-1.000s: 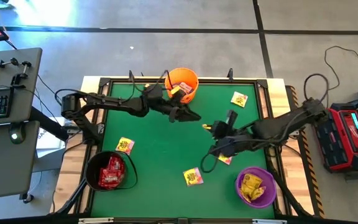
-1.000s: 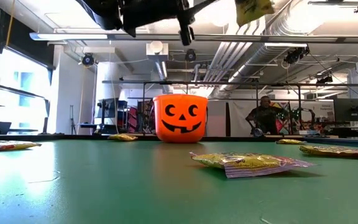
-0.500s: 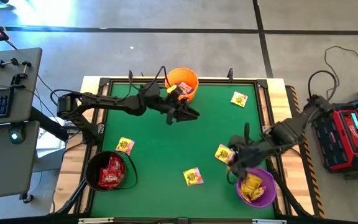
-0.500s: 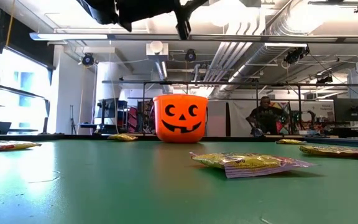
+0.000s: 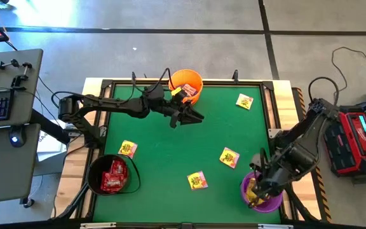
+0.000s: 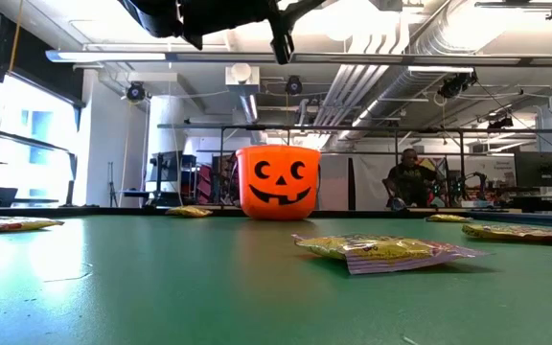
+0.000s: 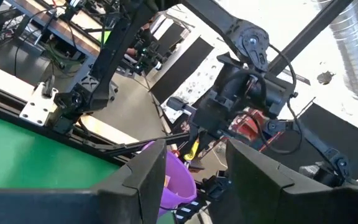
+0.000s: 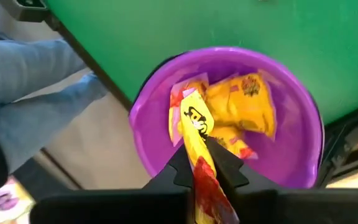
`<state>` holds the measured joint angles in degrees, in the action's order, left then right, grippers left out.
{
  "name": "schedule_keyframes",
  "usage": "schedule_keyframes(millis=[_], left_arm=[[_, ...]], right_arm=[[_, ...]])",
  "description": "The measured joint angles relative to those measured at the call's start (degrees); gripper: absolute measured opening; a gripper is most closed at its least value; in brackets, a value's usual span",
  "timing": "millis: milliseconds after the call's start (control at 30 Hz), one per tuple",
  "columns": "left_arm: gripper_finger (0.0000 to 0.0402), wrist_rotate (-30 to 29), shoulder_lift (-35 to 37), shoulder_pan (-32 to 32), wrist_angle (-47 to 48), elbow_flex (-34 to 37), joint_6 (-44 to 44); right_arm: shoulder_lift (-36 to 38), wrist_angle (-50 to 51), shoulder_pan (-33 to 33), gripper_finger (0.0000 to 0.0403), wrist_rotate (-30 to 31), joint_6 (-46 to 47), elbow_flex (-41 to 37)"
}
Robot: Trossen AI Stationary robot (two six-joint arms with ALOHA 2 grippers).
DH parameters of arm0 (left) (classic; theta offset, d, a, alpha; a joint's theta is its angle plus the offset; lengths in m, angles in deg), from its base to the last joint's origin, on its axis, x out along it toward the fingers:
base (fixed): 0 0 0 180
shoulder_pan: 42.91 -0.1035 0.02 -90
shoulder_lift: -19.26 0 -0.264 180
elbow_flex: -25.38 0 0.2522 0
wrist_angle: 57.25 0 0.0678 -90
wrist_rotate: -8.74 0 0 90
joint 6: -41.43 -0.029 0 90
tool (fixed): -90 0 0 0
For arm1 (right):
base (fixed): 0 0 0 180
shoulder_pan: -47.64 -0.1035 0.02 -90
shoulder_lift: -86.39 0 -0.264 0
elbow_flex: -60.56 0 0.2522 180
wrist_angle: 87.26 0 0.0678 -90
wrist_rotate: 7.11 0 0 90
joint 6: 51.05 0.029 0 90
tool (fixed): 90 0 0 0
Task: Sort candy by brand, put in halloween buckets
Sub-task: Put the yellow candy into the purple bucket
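Right hand [image 8: 199, 163] swung over purple bucket [image 8: 291, 106], pinching yellow packet [image 8: 197, 134] edgewise; light, floppy, slick; left hand [image 5: 192, 117] open, idle.

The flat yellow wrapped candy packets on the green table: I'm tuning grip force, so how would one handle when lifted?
Probably floppy: the flat yellow wrapped candy packet pinched in the right hand dangles edge-on over the purple plastic bucket. Likely light and slippery, given its thin shiny wrapper.
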<state>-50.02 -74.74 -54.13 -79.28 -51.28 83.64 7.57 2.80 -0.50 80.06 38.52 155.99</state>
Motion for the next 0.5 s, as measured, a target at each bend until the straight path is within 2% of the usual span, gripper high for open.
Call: schedule_keyframes(millis=[267,500], left_arm=[[0.0158,0.04,0.0,0.0,0.04,0.0,0.02],[0.0158,0.09,0.0,0.0,0.02,0.02,-0.85]], right_arm=[[-2.79,0.31,-0.38,0.0004,0.51,-1.11,0.0],[-5.93,0.93,-0.38,0.0002,-2.24,-2.39,-0.04]])
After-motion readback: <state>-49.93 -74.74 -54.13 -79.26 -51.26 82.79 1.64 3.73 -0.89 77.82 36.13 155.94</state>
